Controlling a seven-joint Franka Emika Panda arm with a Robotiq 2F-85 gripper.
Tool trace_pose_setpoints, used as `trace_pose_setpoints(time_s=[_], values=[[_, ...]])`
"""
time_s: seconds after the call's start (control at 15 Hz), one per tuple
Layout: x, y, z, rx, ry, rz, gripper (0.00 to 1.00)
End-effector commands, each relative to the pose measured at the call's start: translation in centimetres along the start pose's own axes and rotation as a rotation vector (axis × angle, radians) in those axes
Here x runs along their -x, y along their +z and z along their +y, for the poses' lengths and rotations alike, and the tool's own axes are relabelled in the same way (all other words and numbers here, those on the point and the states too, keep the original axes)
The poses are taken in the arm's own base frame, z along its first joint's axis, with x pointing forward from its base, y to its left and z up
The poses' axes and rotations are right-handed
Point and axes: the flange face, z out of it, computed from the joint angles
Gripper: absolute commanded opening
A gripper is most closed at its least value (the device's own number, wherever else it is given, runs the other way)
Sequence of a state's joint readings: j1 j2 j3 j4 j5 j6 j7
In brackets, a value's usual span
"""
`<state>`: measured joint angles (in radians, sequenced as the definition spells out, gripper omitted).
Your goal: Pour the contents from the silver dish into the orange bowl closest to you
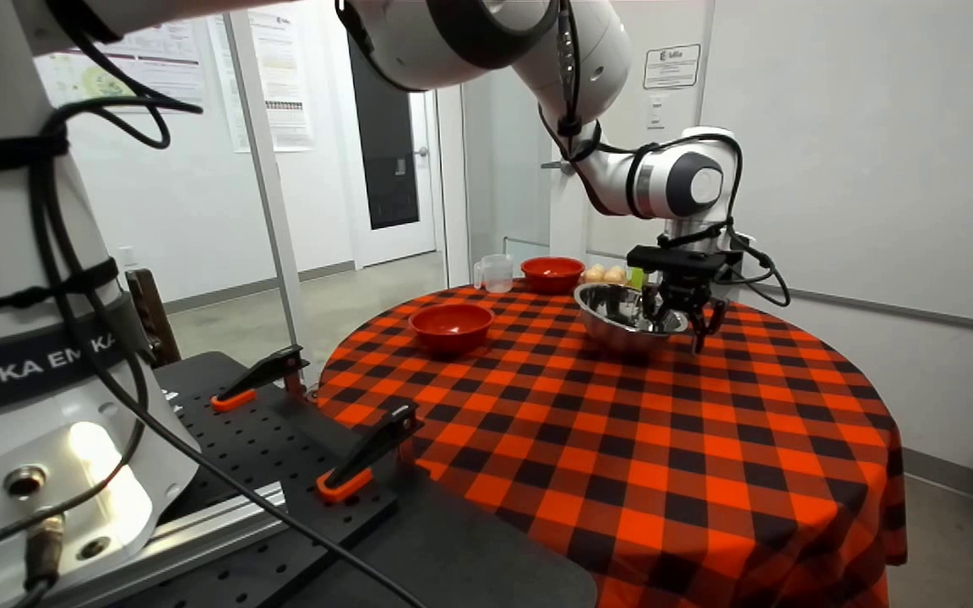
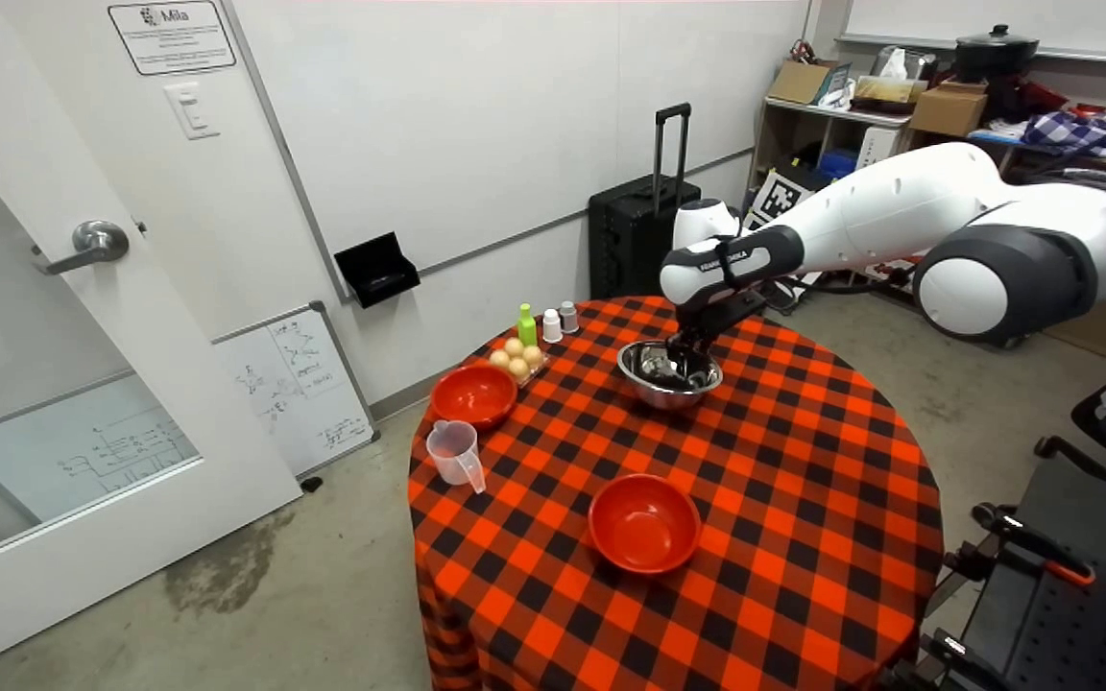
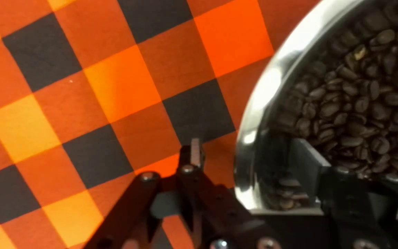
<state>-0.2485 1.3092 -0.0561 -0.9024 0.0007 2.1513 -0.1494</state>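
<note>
Standing beyond the checkered cloth [image 2: 783, 461] and silver dish [image 2: 661, 395] is, apparently, a suitcase [image 2: 630, 235]

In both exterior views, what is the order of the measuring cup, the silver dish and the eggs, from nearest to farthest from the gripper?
1. Silver dish: its rim lies between the open jaws of the gripper.
2. Eggs: beside the green bottle.
3. Measuring cup: past the red bowl beside the eggs.
</note>
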Motion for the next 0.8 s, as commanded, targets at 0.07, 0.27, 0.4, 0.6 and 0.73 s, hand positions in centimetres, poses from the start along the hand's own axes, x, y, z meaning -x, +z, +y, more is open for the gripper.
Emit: trace_pose_setpoints(time_s=[0.07,0.27,0.4,0.6,0.73], values=[[-1.0,-0.9,0.4,-0.028,0.012,0.015,0.28],[-1.3,-1.7,0.8,-0.03,0.017,0.017,0.06],[-1.4,-2.1,1.1,-0.037,0.024,0.021,0.0],[-1.6,-3.3,1.5,-0.062,0.036,0.037,0.02],[-1.8,-4.0,1.9,-0.08,0.042,0.049,0.02]])
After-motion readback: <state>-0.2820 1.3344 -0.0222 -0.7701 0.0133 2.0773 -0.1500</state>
